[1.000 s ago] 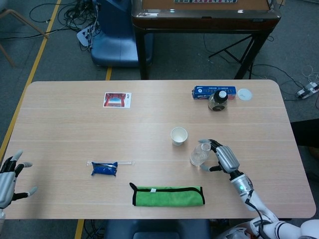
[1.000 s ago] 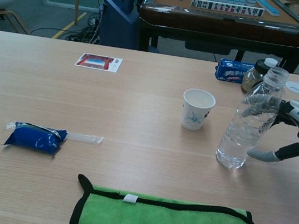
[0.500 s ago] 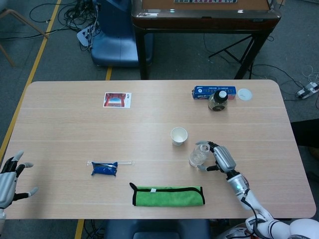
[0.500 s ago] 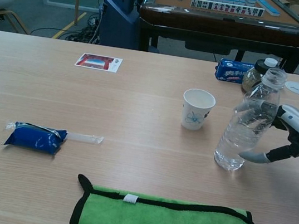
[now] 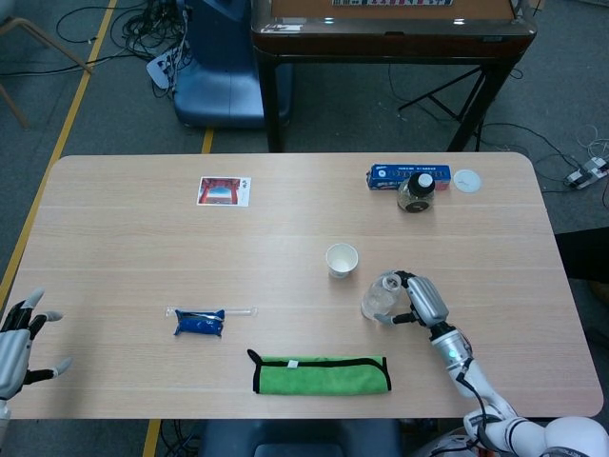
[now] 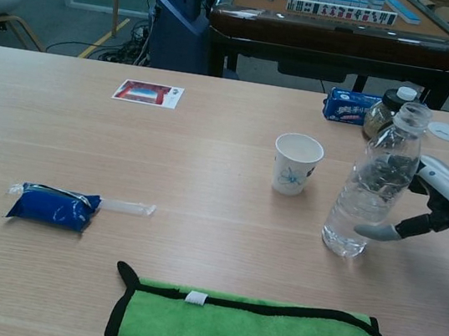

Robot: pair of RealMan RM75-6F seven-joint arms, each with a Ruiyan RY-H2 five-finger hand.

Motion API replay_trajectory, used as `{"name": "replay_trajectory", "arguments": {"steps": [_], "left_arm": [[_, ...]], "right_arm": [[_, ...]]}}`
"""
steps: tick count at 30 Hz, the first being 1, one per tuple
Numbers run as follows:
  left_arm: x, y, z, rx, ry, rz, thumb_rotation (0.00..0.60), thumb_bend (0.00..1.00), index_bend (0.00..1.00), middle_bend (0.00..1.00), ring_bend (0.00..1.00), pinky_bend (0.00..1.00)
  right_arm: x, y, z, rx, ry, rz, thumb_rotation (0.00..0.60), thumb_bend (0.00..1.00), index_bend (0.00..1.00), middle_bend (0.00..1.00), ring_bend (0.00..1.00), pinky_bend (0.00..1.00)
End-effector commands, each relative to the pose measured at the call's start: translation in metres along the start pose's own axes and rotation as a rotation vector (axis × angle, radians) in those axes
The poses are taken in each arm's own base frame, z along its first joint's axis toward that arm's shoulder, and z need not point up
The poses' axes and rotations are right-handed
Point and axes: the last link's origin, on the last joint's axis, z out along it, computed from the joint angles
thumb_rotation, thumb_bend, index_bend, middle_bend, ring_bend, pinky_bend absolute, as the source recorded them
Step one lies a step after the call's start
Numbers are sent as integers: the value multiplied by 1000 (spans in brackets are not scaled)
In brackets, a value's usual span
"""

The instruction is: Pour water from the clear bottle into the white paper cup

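Chest view shows the bottle (image 6: 372, 183) standing upright right of centre, cap off, tilted slightly, with the cup (image 6: 296, 163) just to its left and a little farther back. The right hand (image 6: 430, 207) comes in from the right edge, fingers wrapped round the far side of the bottle's middle and the thumb reaching toward its lower front; whether the grip is firm or only touching cannot be told. In the head view the left hand (image 5: 17, 340) sits at the lower left corner of the frame, fingers spread and holding nothing.

The bottle looks thin-walled and ribbed, so it will likely dent under a hard squeeze and slop water out of the open neck. With water only partway up, it should be light. The waist, where the hand already sits, seems the best hold (below the shoulder, above the base). The paper cup is light and easy to knock over.

The cup bears a small blue motif; no writing on it is legible.
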Motion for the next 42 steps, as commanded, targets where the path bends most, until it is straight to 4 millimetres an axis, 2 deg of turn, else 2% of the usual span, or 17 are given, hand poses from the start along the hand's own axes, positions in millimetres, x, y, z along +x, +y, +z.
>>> {"name": "replay_trajectory", "arguments": {"steps": [1, 8, 14, 27, 36, 42], "left_arm": [[0, -1, -1, 4, -2, 0, 600, 103, 307, 0, 60, 441], [1, -2, -1, 6, 0, -2, 600, 103, 307, 0, 59, 441], [1, -2, 0, 9, 2, -5, 600, 103, 307, 0, 60, 441], [2, 0, 2, 3, 5, -11, 600, 104, 307, 0, 60, 441], [6, -1, 2, 8, 13, -18, 600, 103, 307, 0, 60, 441], [8, -1, 1, 11, 16, -20, 600, 103, 307, 0, 60, 441]], "right_arm": [[0, 1, 1, -6, 8, -4, 600, 10, 456, 510, 397, 447], [0, 0, 3, -3, 35, -8, 600, 48, 524, 570, 449, 486], [12, -4, 2, 19, 67, -34, 600, 71, 553, 598, 474, 488], [51, -25, 5, 21, 117, -247, 600, 95, 557, 602, 480, 501], [69, -30, 13, -5, 124, -421, 600, 100, 569, 615, 496, 515], [74, -34, 22, -20, 125, -477, 600, 99, 577, 627, 508, 526]]}}
